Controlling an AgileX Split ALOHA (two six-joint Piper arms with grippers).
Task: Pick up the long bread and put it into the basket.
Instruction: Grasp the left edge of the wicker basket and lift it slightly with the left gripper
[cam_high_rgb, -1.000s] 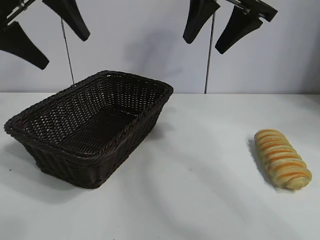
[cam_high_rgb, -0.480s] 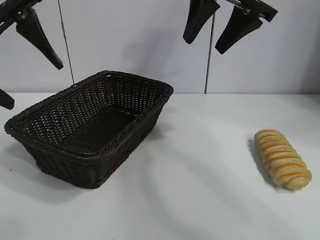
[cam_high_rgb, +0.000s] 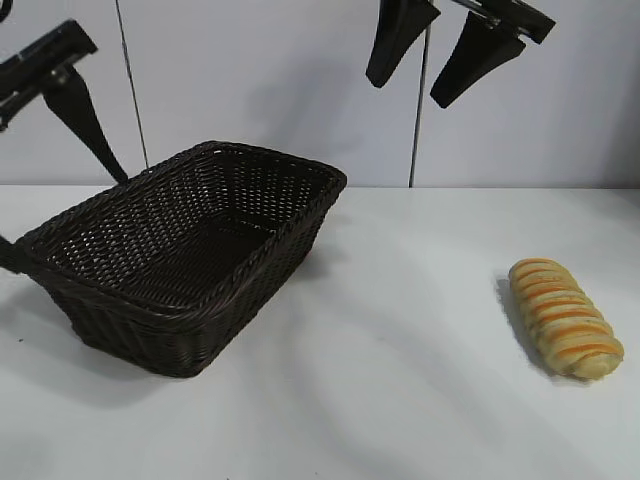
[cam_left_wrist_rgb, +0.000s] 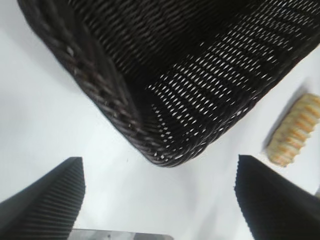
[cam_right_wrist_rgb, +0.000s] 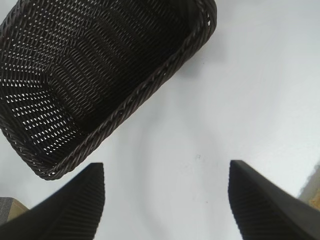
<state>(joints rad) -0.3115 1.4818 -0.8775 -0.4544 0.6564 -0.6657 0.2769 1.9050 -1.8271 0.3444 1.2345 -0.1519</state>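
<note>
**Bread off to my right side, nothing gripped**

Long bread lies on the table, below my right gripper, well apart from the basket. Its long axis runs toward the camera. Right jaws spread, empty. Left gripper hangs over the basket's corner, also spread, empty. Right arm is nearer, so my pick.

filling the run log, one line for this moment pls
left gripper: open, by basket | right gripper: open, raised | long bread: on table
</note>
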